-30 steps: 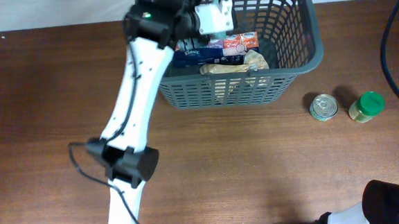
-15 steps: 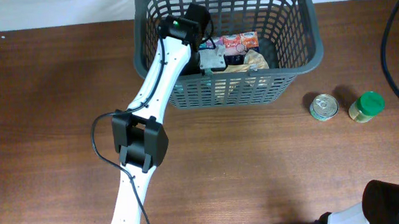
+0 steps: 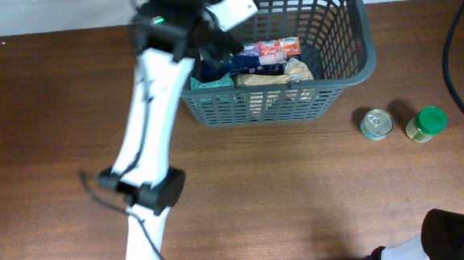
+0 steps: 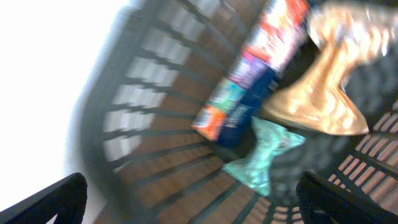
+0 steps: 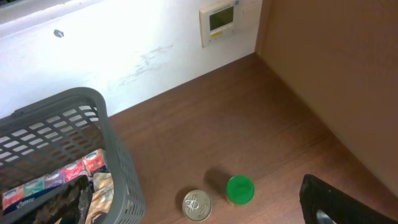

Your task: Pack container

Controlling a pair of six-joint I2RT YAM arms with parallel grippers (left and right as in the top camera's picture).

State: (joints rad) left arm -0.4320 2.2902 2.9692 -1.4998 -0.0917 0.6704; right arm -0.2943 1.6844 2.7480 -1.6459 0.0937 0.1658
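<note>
The container (image 3: 349,68) is a dark grey lattice basket at the table's back edge. It holds a long box of tissue packs (image 3: 264,54), a gold pouch (image 3: 273,77) and a teal pouch (image 3: 211,80) in its front left corner. My left gripper (image 3: 215,49) hovers over the basket's left end. In the left wrist view, blurred, this gripper (image 4: 196,205) is open and empty above the teal pouch (image 4: 264,155), the gold pouch (image 4: 323,99) and the basket wall (image 4: 124,124). My right gripper (image 5: 199,202) is open and empty, high above the table.
A tin can (image 3: 376,124) and a green-lidded jar (image 3: 427,123) stand on the table right of the basket; the can (image 5: 196,205) and jar (image 5: 240,189) also show from the right wrist. A black cable (image 3: 451,44) hangs at the right.
The left gripper dipped into the basket, opened, and rose again toward the back left. The teal pouch now lies in the basket's front left corner. The right arm has not moved.
</note>
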